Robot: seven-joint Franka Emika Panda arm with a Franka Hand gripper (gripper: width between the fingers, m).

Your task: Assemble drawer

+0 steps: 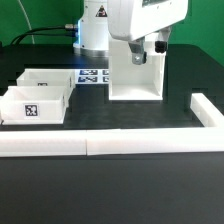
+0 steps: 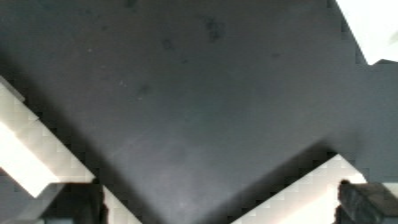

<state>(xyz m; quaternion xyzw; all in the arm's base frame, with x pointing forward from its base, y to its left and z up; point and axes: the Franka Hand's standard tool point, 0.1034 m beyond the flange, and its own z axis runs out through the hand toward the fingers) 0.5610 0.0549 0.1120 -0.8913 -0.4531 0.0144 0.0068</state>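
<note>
The drawer's big white cabinet shell (image 1: 136, 76) stands upright on the black table, right of centre in the exterior view. Two small open-topped white trays (image 1: 48, 84) (image 1: 30, 105) with square tags sit at the exterior view's left. My gripper (image 1: 141, 54) hangs at the shell's top edge. In the wrist view the gripper (image 2: 214, 208) is open, with dark fingertips (image 2: 68, 205) far apart at the frame's edge. White shell surfaces (image 2: 25, 150) flank a dark wedge between them. I cannot tell whether the fingers touch the shell.
The marker board (image 1: 94, 75) lies flat behind the trays, beside the arm's base. Long low white border bars (image 1: 110, 142) run along the front, and one (image 1: 208, 110) stands at the exterior view's right. A dark cable lies at the back left.
</note>
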